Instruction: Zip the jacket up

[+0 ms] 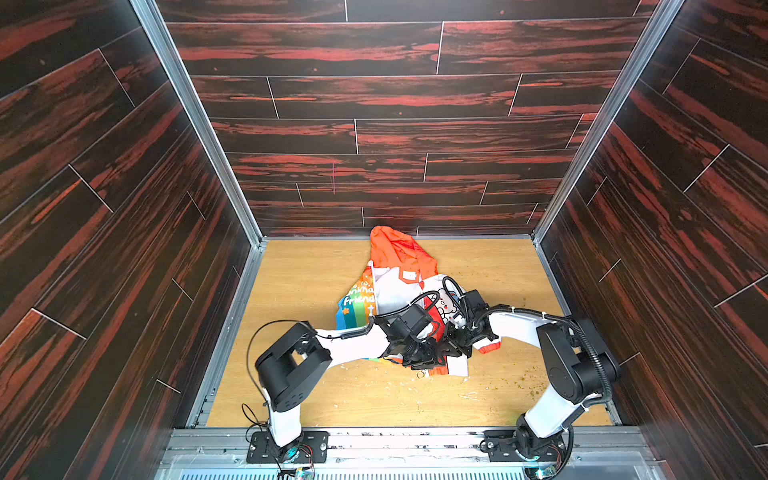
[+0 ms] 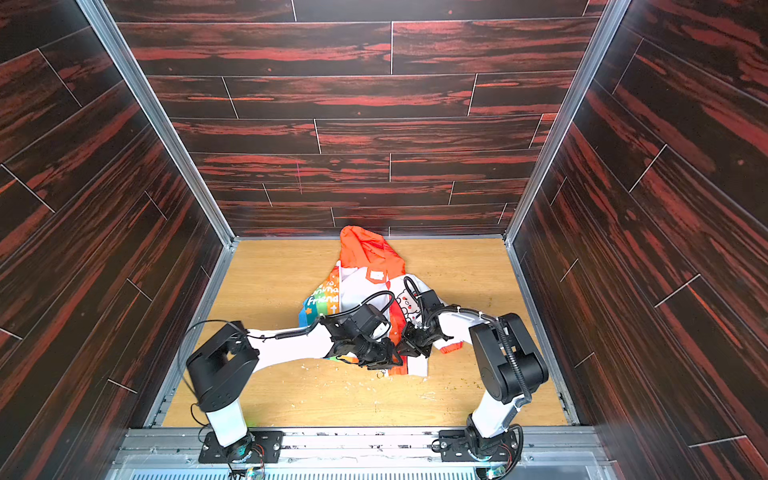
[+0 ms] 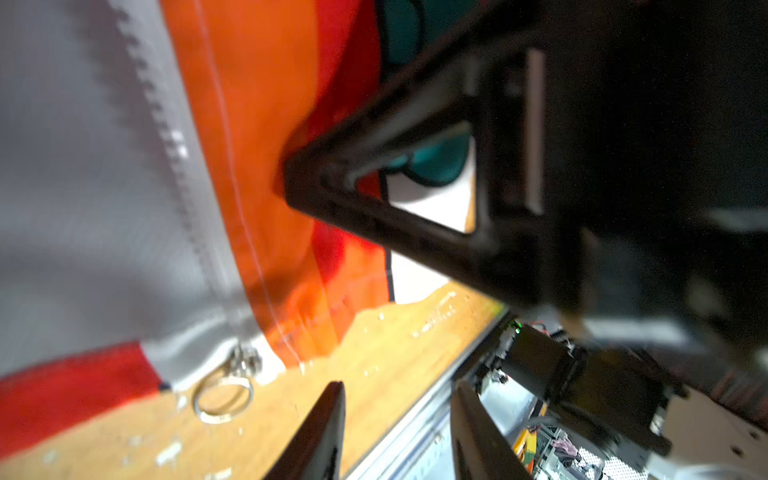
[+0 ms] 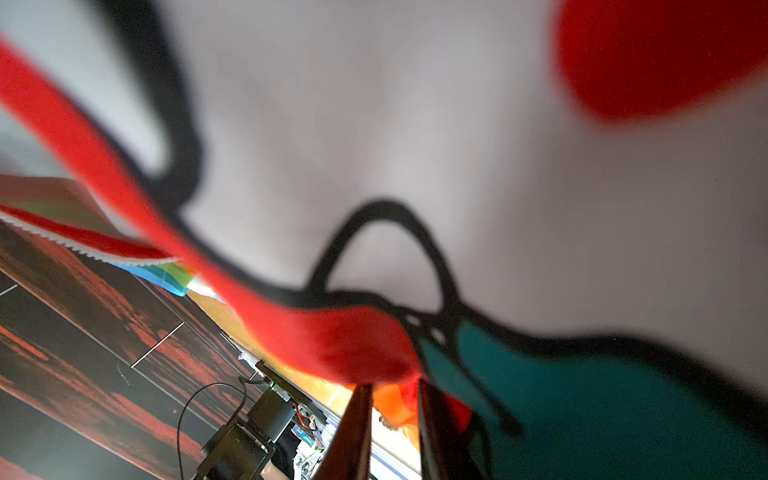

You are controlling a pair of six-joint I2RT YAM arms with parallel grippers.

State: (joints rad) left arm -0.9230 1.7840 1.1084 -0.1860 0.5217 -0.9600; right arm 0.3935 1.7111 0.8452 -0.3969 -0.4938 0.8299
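Observation:
The jacket (image 1: 395,286) (image 2: 361,286) lies in the middle of the wooden table, orange hood (image 1: 395,249) toward the back wall. Both grippers meet over its near hem. In the left wrist view my left gripper (image 3: 399,386) stands open with nothing in it, above bare table just off the hem. Beside it lie the zipper slider (image 3: 247,359), its metal ring (image 3: 222,399) and the row of zipper teeth (image 3: 174,137). My right gripper (image 4: 392,399) has its jaws nearly together on the jacket's red-orange front edge (image 4: 399,409). That fabric is lifted over its camera.
Dark wood-pattern walls (image 1: 374,124) close in the table on three sides. A metal rail (image 1: 395,440) with both arm bases runs along the front. Crumbs and white flakes (image 1: 536,386) are scattered over the near and right table surface.

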